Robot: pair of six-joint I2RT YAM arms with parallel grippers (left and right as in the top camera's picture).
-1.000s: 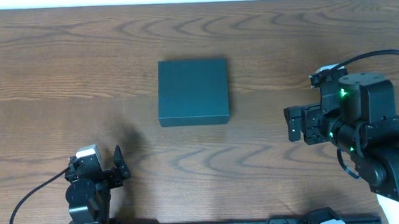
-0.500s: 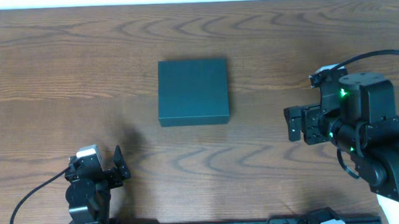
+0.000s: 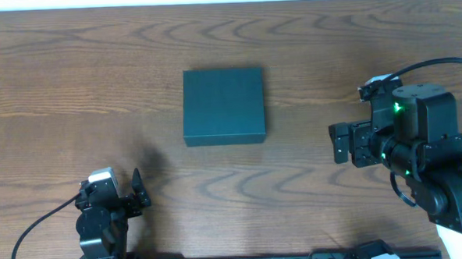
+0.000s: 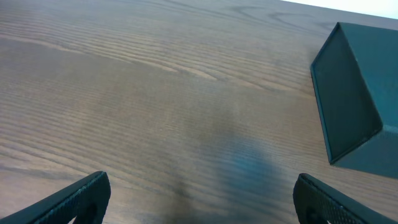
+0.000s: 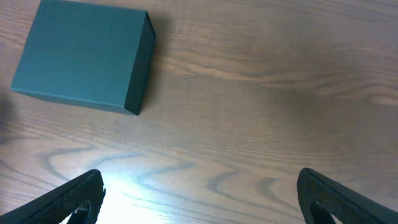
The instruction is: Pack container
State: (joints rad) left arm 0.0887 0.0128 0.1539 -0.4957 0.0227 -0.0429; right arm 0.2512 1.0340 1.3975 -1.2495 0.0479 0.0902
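Right gripper (image 5: 199, 200) stands with its jaws spread wide and nothing between them, at the right of the overhead frame, on the bulkier arm lit with green lights. Left gripper (image 4: 202, 200), at the lower left of that frame, is likewise wide open and holds nothing. Both hang over the bare wooden table (image 3: 72, 74), which fills the overhead view. The dark teal-green container (image 3: 224, 105) sits lid down just above the centre of that view. It is well apart from both grippers, at the right edge of the left wrist view and the upper left of the right wrist view.
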